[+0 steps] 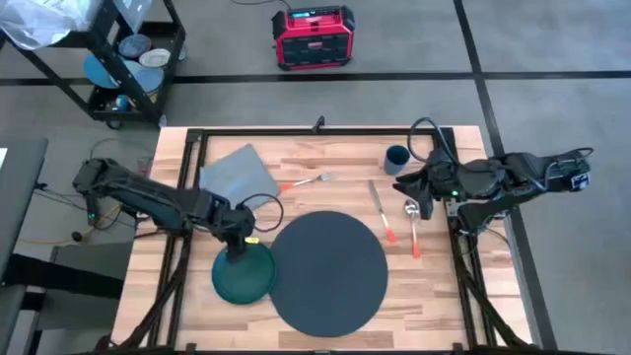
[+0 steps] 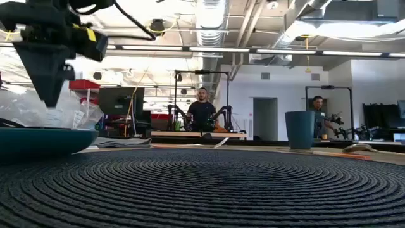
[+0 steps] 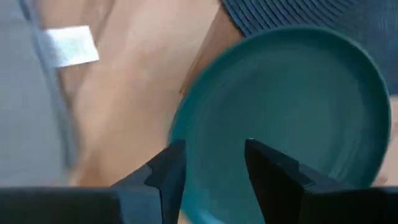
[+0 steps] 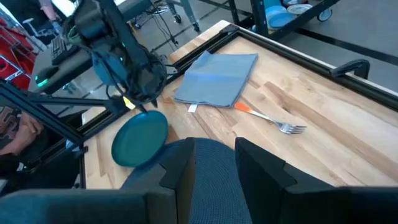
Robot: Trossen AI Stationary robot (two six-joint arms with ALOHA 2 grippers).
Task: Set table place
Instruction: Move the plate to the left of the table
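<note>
Hovering over the dark green plate point(image 1: 244, 275) at the left of the table point(image 1: 325, 163), left gripper point(image 3: 214, 163) with fingers spread a little, pinching nothing; plate empty, lying just beside the left edge of the place point(image 1: 329, 269), whether touching it cannot be told. Lying flat toward the near middle of the table, the place itself: round dark grey woven mat, no long axis and no pointing direction, nothing on it. Farther back and left, a folded grey napkin point(image 1: 238, 172), with an orange-handled fork point(image 1: 305, 181) just to its right, long axis left to right, tines to the right. Right of the mat, a knife point(image 1: 382, 211) and a spoon point(image 1: 412, 223), both orange-handled, running near to far, side by side, handles toward the near edge. Beyond them, a dark blue cup point(image 1: 396, 158) standing upright, contents not visible. At the right edge, right gripper point(image 4: 214, 158) held above the table, fingers apart, holding nothing.
</note>
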